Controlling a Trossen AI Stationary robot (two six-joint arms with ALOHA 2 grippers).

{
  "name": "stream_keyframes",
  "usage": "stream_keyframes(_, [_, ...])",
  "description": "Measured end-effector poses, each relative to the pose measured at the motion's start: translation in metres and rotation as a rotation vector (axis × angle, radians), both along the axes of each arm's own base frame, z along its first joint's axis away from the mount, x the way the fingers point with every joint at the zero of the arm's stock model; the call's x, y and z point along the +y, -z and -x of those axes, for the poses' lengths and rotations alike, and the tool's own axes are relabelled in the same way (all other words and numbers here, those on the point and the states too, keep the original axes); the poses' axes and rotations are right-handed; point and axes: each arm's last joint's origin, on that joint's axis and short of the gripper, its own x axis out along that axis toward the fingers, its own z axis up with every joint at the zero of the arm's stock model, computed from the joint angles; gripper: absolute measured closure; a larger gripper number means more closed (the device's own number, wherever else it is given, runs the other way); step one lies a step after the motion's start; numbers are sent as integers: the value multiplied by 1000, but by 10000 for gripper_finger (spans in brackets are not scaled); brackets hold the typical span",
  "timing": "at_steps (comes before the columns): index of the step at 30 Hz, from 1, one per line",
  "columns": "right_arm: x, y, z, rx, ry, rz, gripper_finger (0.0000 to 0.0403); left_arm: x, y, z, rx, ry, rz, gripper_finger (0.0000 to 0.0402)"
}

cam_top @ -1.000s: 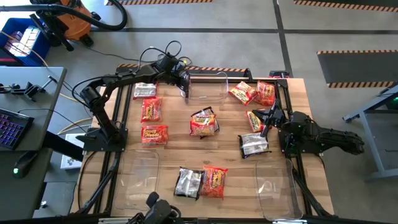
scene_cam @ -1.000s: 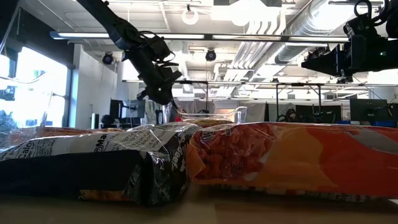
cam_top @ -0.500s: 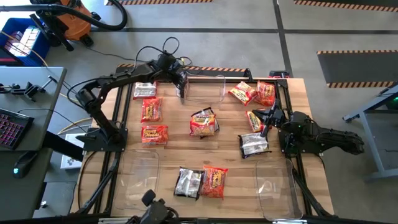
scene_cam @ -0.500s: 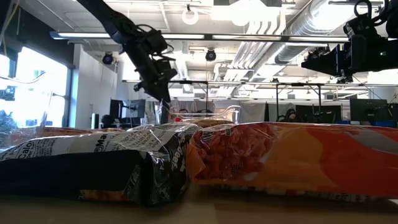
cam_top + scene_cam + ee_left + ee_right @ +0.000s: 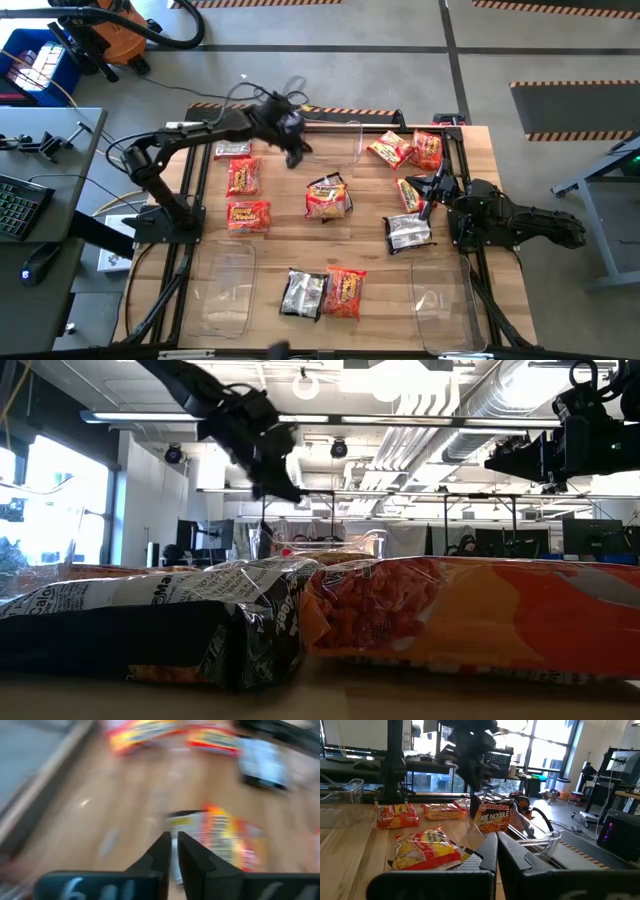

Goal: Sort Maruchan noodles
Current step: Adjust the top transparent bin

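Counting at least ten noodle packets [image 5: 248, 215] lying across table [image 5: 280, 250], three clear bins [image 5: 225, 285]. Left gripper [image 5: 296, 157] hovering clenched, empty, near far bin; right gripper [image 5: 428, 205] waiting clenched. Low view showing two packets up close, parts of others behind; left wrist view blurring

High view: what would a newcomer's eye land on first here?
Probably the scatter of Maruchan noodles across the wooden table, orange-red packets mixed with dark ones. Next, the left gripper, fingers together and empty, raised above the table's far edge near a clear bin. The right gripper waits shut by the packets on the right side.
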Motion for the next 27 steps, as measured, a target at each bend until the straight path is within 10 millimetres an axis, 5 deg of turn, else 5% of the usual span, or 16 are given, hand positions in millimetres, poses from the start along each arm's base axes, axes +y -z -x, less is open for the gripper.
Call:
stream_keyframes(5, [0, 0, 0, -1, 0, 0, 403, -40, 10, -26, 23, 181, -46, 399])
stream_keyframes(9, [0, 0, 0, 0, 0, 0, 403, -58, 28, -41, 134, 157, -157, 401])
stream_keyframes(18, [0, 0, 0, 0, 0, 0, 403, -48, 68, -62, 204, 8, -261, 401])
stream_keyframes(27, [0, 0, 0, 0, 0, 0, 403, -31, 70, -64, 142, -92, -289, 401])
